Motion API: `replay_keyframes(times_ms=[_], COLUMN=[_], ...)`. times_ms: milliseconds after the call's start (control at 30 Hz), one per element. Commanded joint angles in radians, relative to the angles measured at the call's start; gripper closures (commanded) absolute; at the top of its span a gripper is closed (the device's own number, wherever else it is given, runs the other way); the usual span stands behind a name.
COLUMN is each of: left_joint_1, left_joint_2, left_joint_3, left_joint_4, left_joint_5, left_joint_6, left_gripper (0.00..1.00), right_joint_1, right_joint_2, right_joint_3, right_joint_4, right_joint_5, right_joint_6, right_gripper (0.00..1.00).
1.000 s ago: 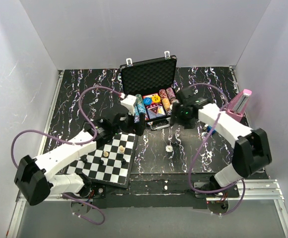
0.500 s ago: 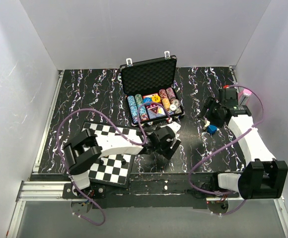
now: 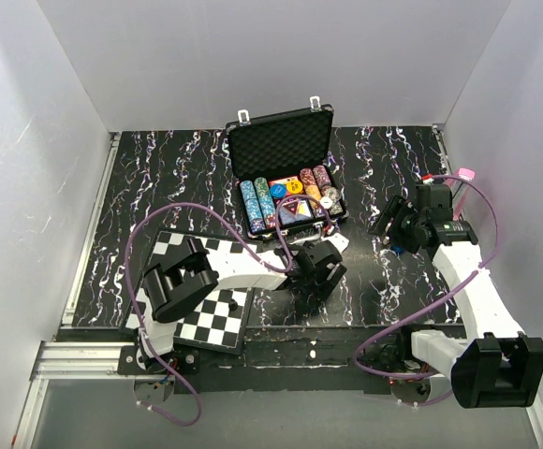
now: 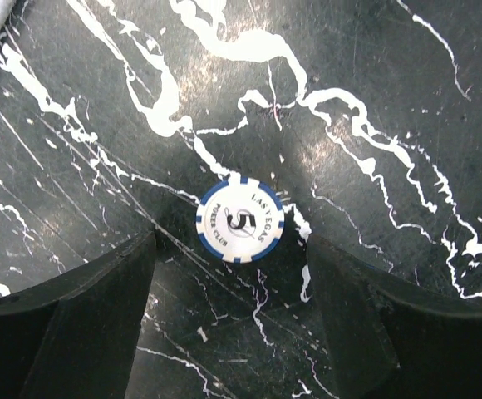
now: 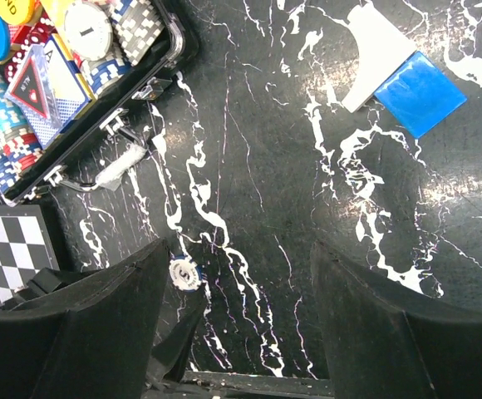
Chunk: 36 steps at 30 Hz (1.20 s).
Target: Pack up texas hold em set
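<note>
Left gripper (image 4: 228, 249), jaws spread, straddles a blue-edged poker chip (image 4: 240, 220) on the marbled table (image 4: 391, 100); right gripper (image 5: 237, 258) gapes empty.

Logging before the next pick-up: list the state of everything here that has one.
Briefcase: open, lid raised.
Loose chip: flat on table, outside case.
Left gripper: jaws open, straddling the chip, not touching.
Right gripper: jaws open, empty.
Blue box: lying on table, outside case.

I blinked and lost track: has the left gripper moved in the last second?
Yes. The left gripper swung from beside the briefcase's left end to just in front of it, above a loose chip.
</note>
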Motion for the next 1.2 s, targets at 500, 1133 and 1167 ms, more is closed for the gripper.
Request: replay_keyframes(times_ms=[500,1133,1167], left_joint_1=[0.011,0.015,0.018], left_joint_2=[0.06,-0.02,-0.026], left_joint_3=[0.078,0.085,0.096], left_joint_4=[-0.086,-0.073,-0.081], left_joint_5=[0.048,-0.009,-0.012], left_joint_6=[-0.071,-0.043,-0.039], left_gripper=[0.49,0.7,0.71], right_joint_1=[-0.003,-0.003,-0.004], right_joint_2=[-0.071,-0.1,-0.102], right_joint_3=[-0.027,-0.036,-0.034], right_joint_4=[0.016,0.014,0.014], right_joint_5=[-0.01,0.009,0.009], right_joint_6=[-0.006,-0.005,-0.005], right_gripper=[0.25,0.25,0.25])
